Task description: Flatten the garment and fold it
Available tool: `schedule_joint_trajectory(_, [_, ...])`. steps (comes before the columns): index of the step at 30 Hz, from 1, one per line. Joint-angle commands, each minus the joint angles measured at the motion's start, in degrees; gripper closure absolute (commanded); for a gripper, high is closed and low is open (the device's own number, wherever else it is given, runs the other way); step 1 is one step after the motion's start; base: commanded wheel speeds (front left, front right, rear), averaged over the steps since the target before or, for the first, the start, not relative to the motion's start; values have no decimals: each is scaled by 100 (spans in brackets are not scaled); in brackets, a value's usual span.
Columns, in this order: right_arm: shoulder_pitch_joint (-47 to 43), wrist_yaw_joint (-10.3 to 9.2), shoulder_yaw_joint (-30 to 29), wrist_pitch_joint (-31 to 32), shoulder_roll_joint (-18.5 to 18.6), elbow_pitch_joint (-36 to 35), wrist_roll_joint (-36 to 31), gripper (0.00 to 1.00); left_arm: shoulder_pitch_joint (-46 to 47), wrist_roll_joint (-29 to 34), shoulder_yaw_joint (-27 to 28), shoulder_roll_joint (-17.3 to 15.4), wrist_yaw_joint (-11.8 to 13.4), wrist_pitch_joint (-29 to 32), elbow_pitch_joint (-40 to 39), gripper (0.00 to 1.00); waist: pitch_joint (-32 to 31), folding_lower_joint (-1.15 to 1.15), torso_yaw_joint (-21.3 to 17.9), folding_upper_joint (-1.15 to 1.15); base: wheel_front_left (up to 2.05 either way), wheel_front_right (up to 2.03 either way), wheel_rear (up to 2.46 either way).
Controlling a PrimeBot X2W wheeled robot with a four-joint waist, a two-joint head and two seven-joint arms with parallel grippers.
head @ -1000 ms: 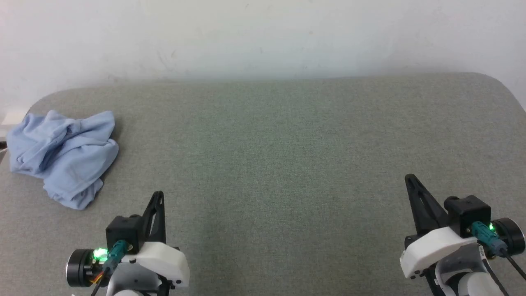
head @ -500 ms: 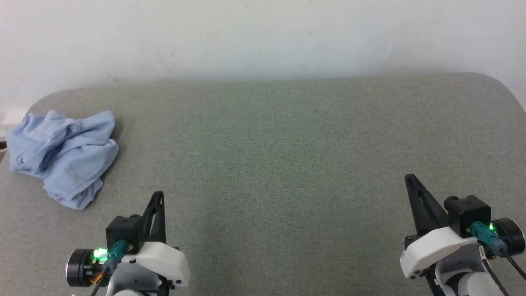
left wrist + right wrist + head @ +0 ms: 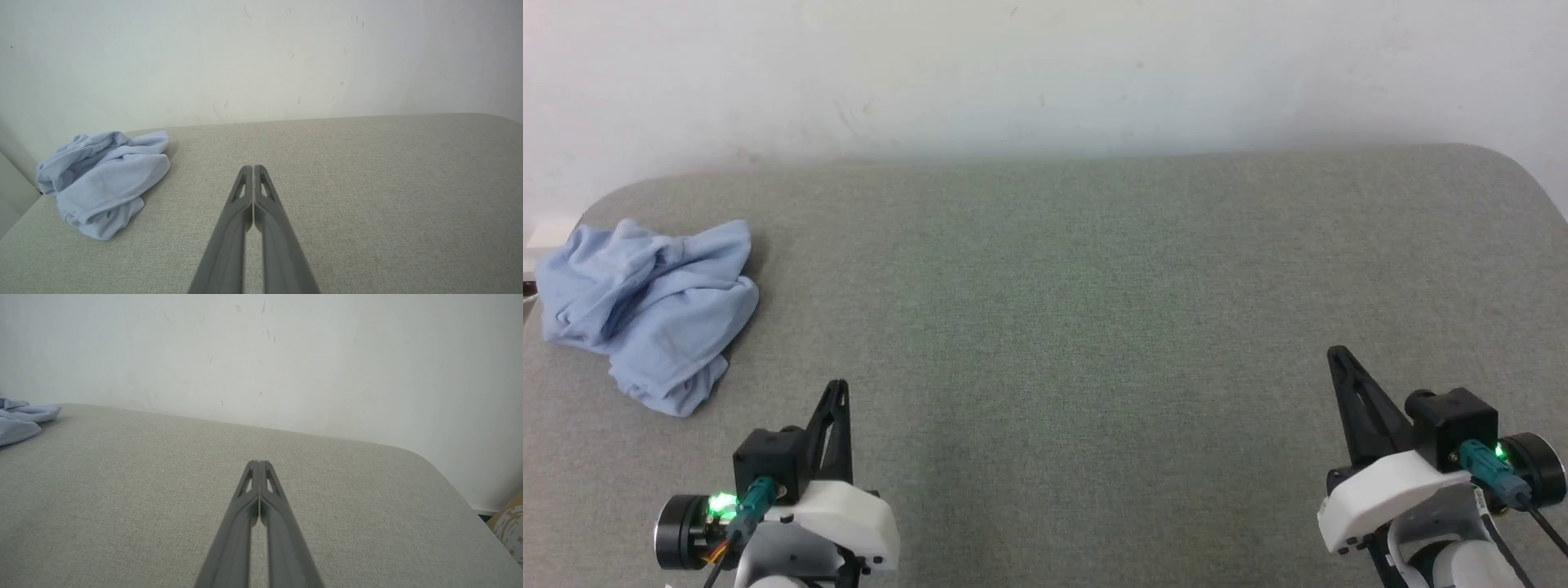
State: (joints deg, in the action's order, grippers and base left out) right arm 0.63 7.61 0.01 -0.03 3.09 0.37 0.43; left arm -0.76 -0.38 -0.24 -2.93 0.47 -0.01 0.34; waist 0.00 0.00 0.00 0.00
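The garment is a light blue T-shirt lying crumpled in a heap at the far left of the grey table. In the left wrist view the garment sits ahead and to the left of my fingers. My left gripper hovers at the front left, shut and empty, its tips pressed together. My right gripper hovers at the front right, also shut with nothing in it. An edge of the garment shows at the far left of the right wrist view.
A white wall runs along the back of the table. The table's corners are rounded, and its right edge drops off near a patterned object on the floor. Bare grey cloth stretches between the garment and my right gripper.
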Motion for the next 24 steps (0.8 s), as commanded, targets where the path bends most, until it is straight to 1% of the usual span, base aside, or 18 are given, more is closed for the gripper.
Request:
schedule_joint_trajectory(1, [-63, -12, -1, 3, -22, -37, -43, 100, 76, 38, 24, 5, -47, 1, -34, 100, 0, 0, 0, 0, 0, 0, 0])
schedule_joint_trajectory(24, [-63, -12, -1, 3, -22, -37, -43, 100, 76, 38, 24, 5, -47, 1, -34, 100, 0, 0, 0, 0, 0, 0, 0])
